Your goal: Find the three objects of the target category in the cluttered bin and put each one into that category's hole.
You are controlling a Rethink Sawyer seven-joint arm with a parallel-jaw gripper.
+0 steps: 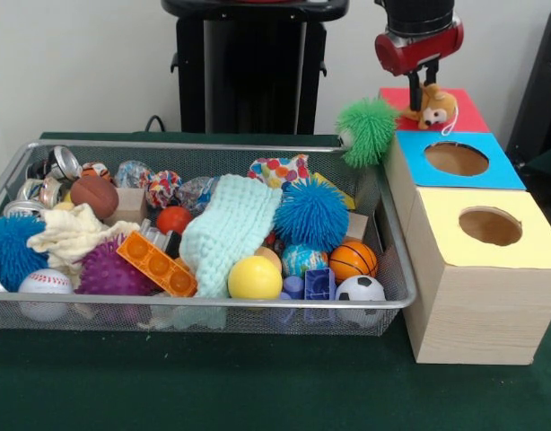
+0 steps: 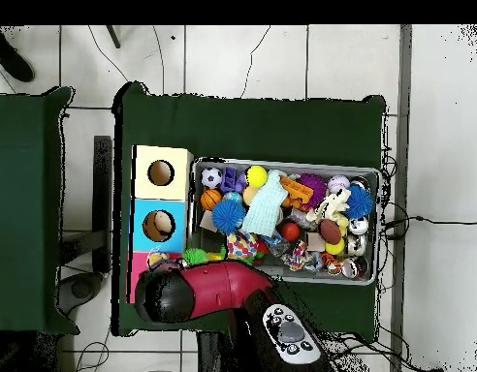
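My gripper [image 1: 425, 92] hangs over the red top [image 1: 464, 112] of the far wooden box. It is shut on the orange-tan plush animal [image 1: 437, 108] with a pale face, which hangs just at the red top. The plush hides the red box's hole. In the overhead view my arm [image 2: 218, 291] covers the gripper and most of the red box [image 2: 141, 266]. The wire mesh bin [image 1: 213, 146] is full of clutter and also shows in the overhead view [image 2: 286, 162]. I cannot pick out other small stuffed toys in it for sure.
The green fuzzy spiky ball [image 1: 367, 130] sits on the bin's far right corner beside the boxes. The blue-topped box [image 1: 500, 175] and the yellow-topped box [image 1: 536, 242] stand in a row nearer the camera. The bin holds balls, a mint knitted cloth [image 1: 226, 233] and an orange brick [image 1: 157, 265].
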